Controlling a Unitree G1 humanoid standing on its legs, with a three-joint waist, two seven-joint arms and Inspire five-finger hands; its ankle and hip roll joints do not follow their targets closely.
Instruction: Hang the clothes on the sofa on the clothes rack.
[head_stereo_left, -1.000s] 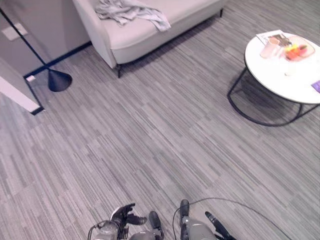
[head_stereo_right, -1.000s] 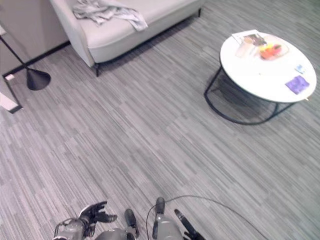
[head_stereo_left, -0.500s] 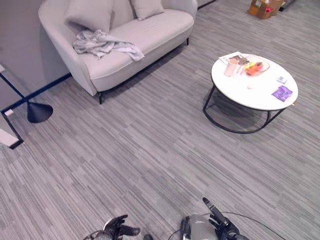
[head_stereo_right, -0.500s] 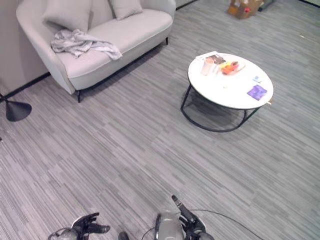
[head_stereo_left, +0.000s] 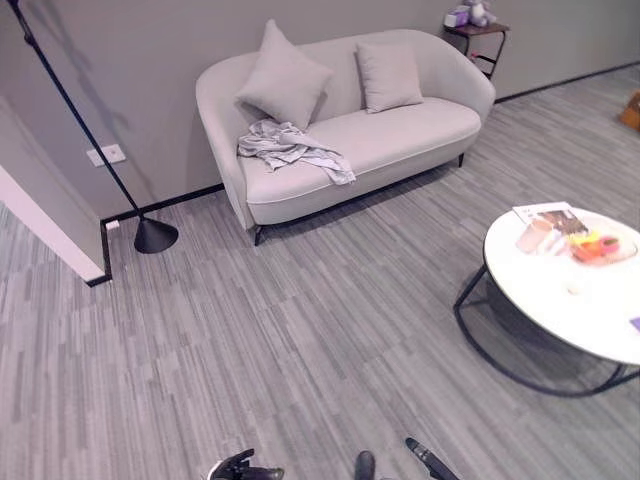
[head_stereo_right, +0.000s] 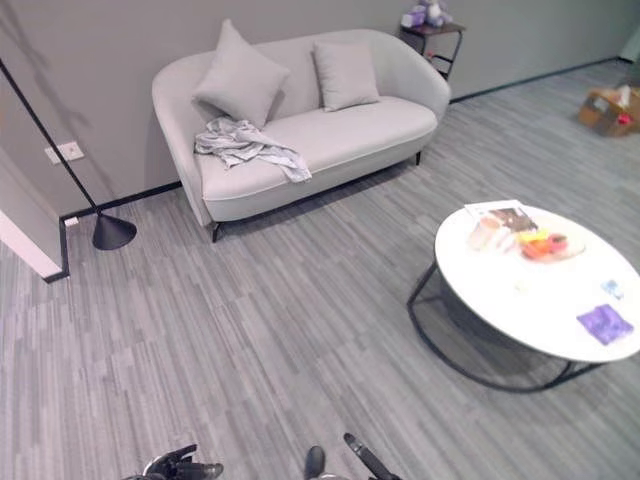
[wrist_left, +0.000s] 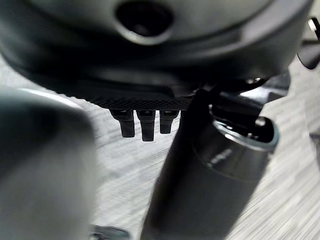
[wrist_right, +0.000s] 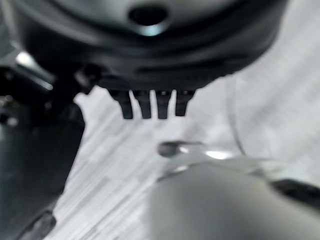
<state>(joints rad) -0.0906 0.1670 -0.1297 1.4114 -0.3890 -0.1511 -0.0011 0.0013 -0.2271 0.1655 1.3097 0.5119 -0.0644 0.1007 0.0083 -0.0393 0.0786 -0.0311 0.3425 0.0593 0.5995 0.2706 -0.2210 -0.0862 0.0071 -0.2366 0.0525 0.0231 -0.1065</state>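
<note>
I see the clothes (head_stereo_left: 290, 148) crumpled on the sofa (head_stereo_left: 400, 135) seat, below the left cushion (head_stereo_left: 285, 85) (a lamp (head_stereo_left: 150, 235) stands nearby). My left hand (head_stereo_left: 238, 467) and right hand (head_stereo_left: 425, 460) hang low with loose, straight fingers, holding nothing.

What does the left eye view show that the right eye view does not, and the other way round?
Left eye view extra: a longer stretch of the pole of the floor lamp. Right eye view extra: the whole top of the round table, with a small pale blue item on it. Shared: the sofa, the crumpled clothes on its seat, two cushions.
</note>
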